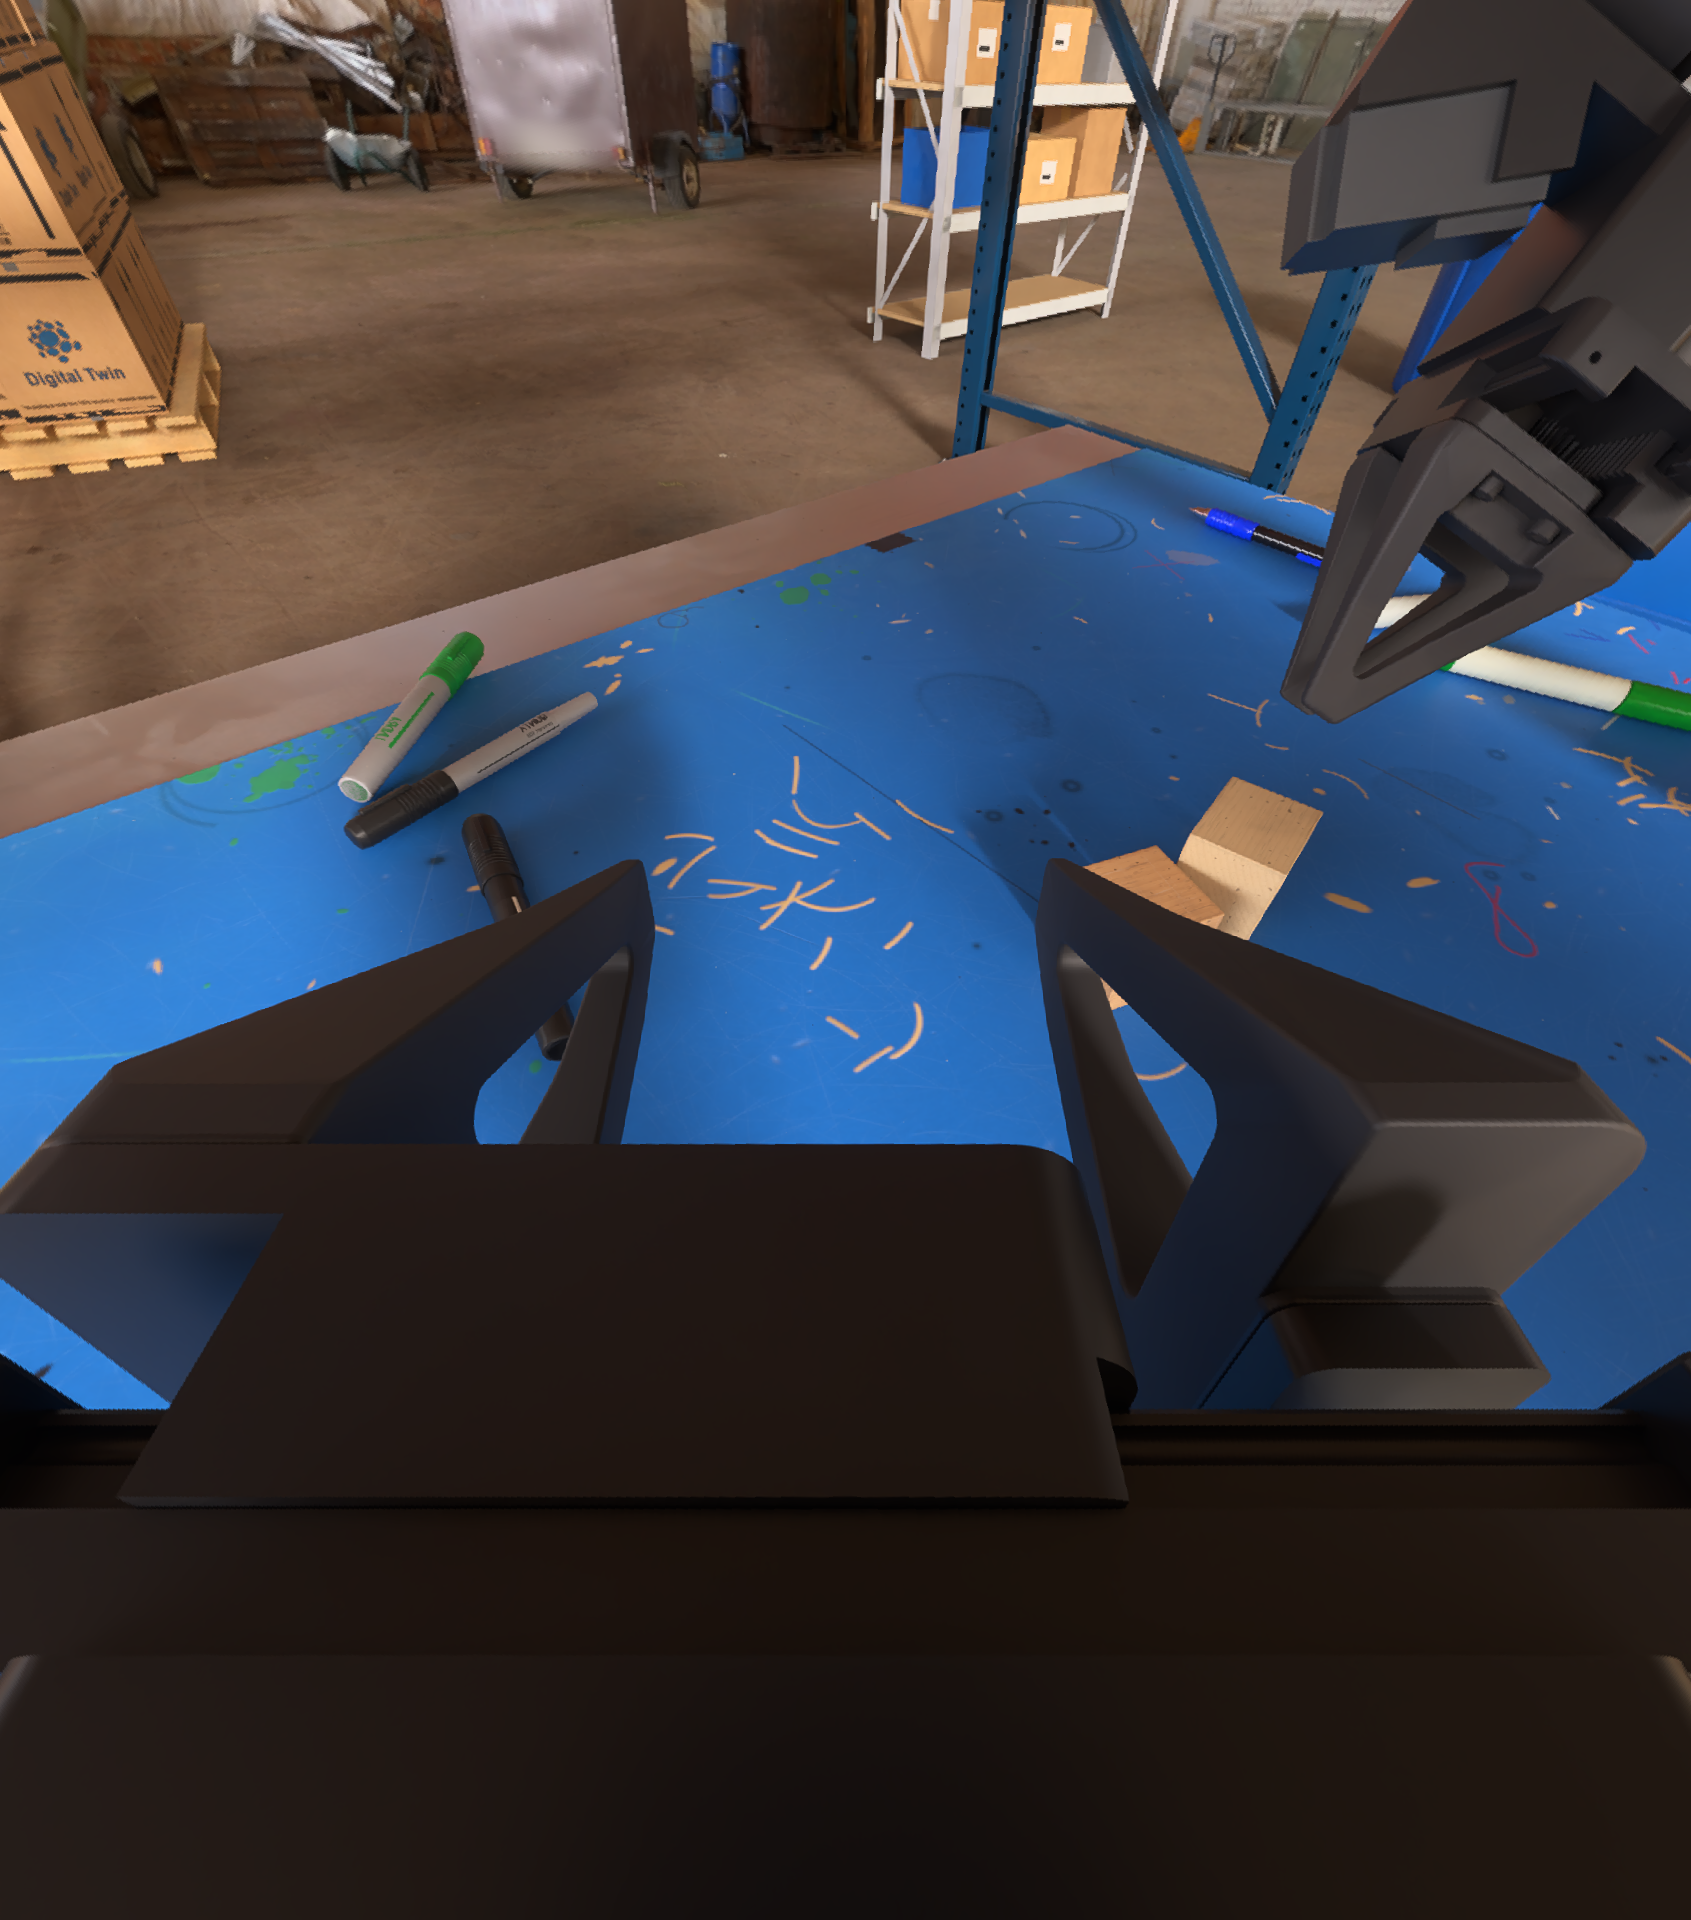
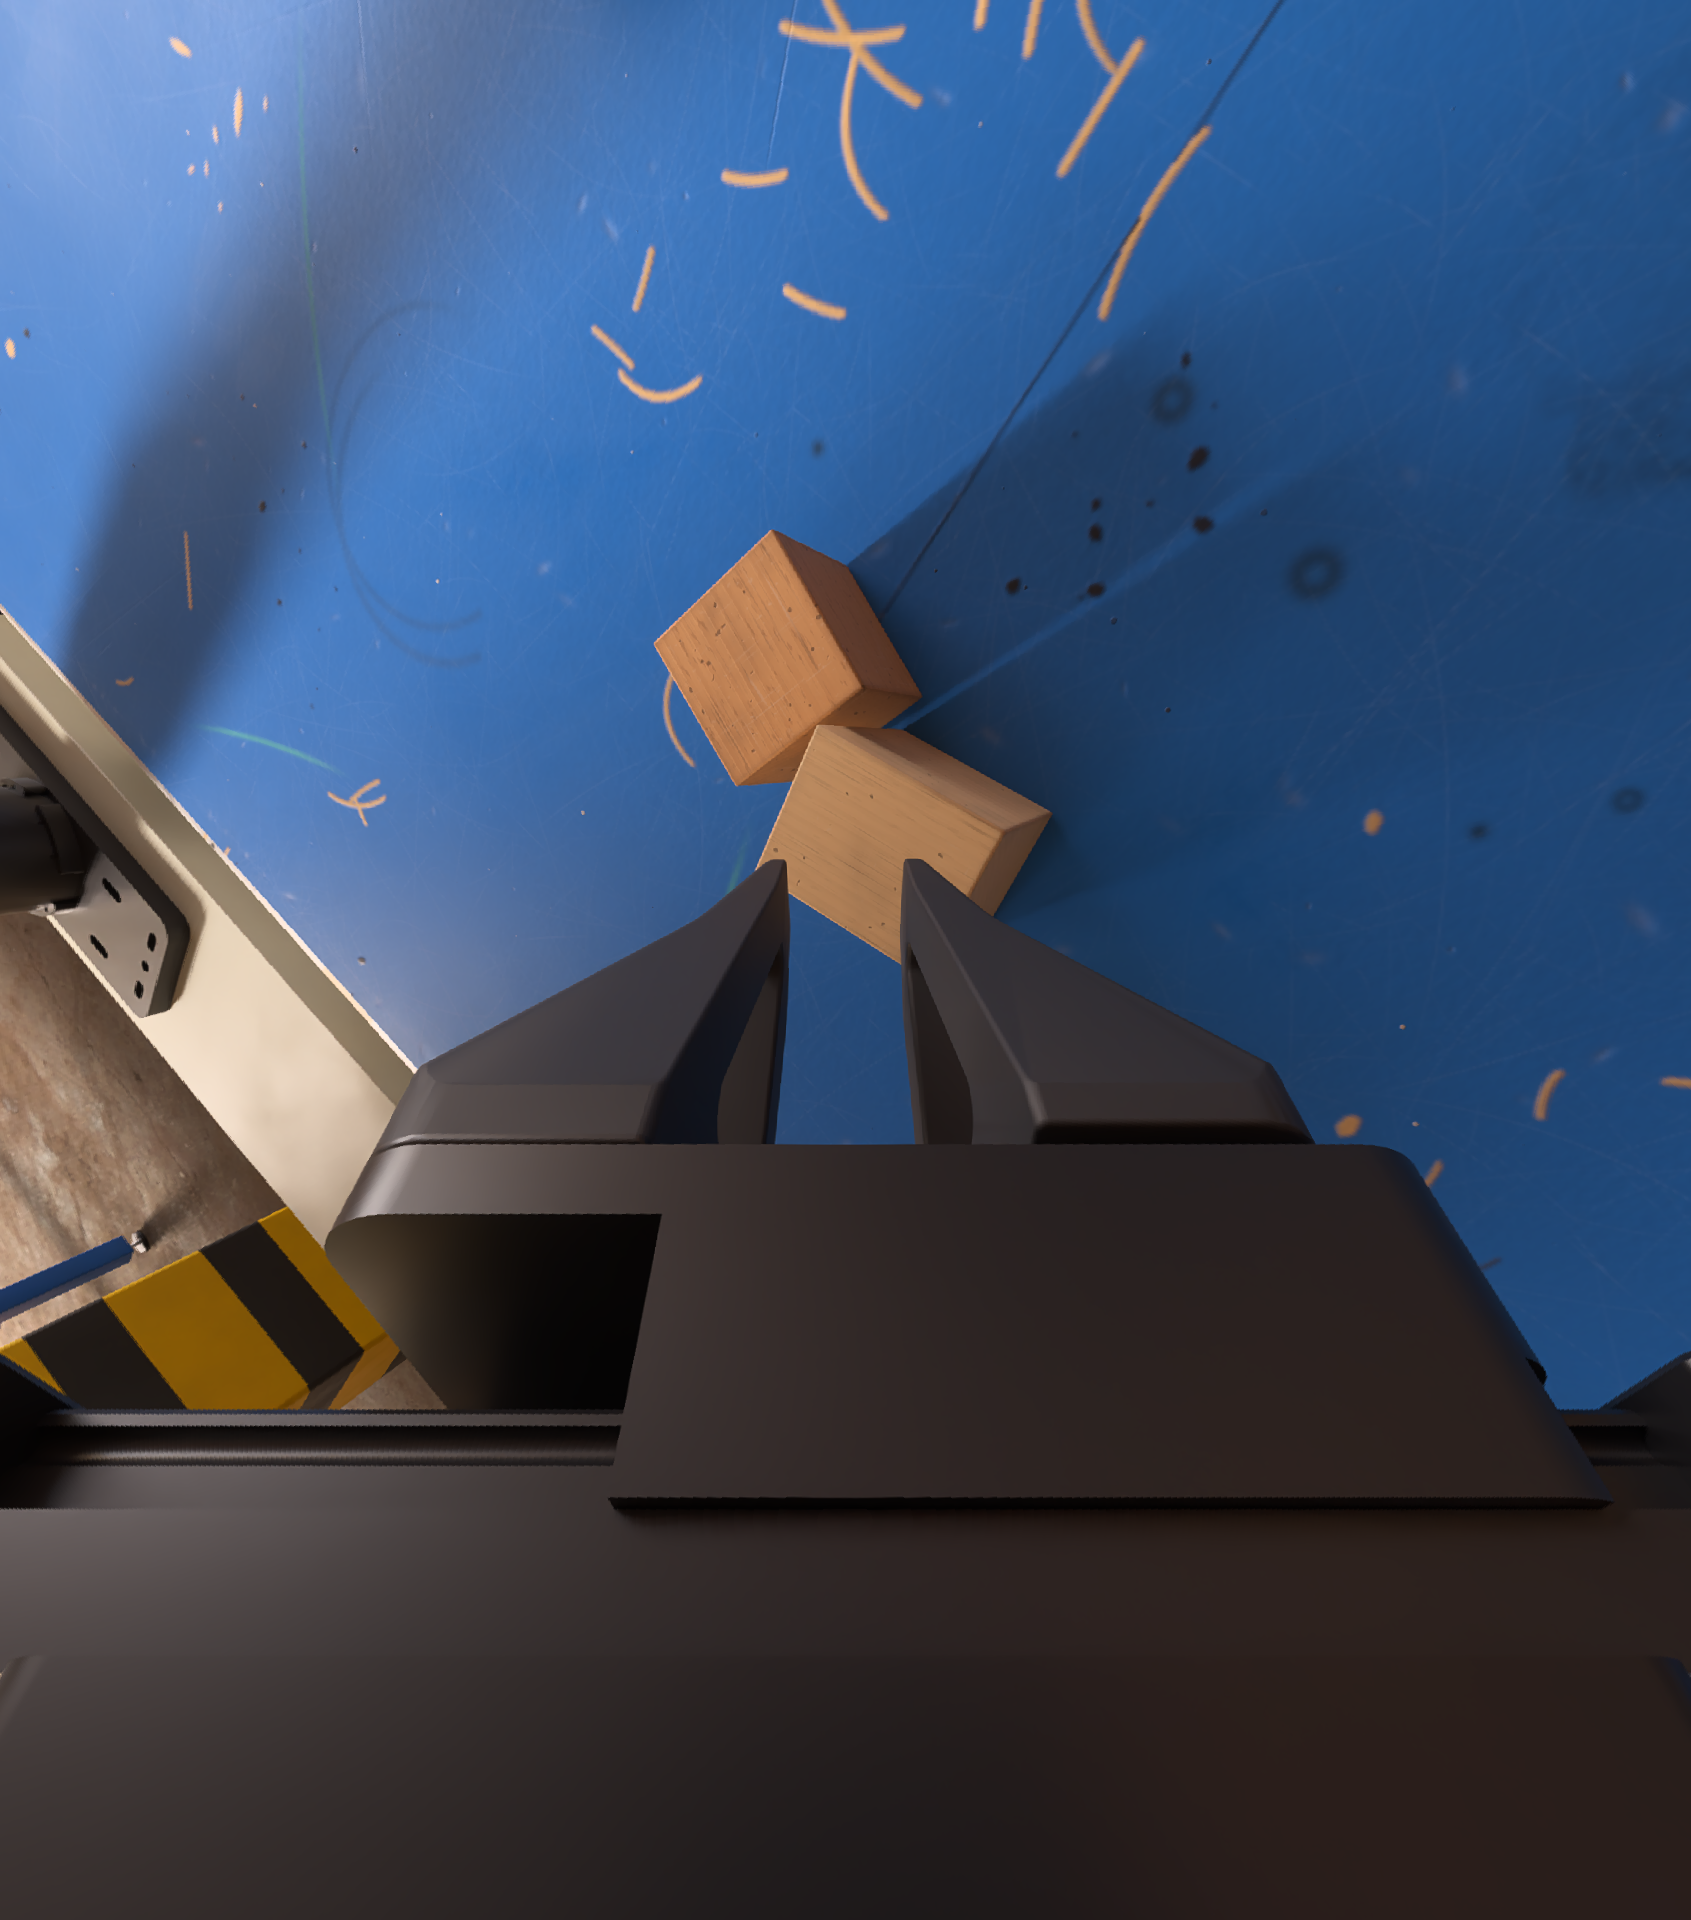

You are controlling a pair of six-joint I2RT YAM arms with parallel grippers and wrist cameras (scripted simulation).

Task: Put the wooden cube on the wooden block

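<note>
Two wooden pieces lie corner to corner on the blue table. The darker wooden cube lies beyond the paler, larger wooden block. My right gripper hangs above the block's near edge, its jaws drawn close with nothing between them. In the left wrist view the block and the cube sit just beyond my right fingertip, which hides part of the cube. My left gripper is open and empty, low over the table. The right gripper hovers up high at the right.
A green marker, a black marker and a black pen lie at the far left. A blue pen and a green-capped marker lie under the right arm. The table's far edge runs diagonally. The left arm's base is mounted at the table edge.
</note>
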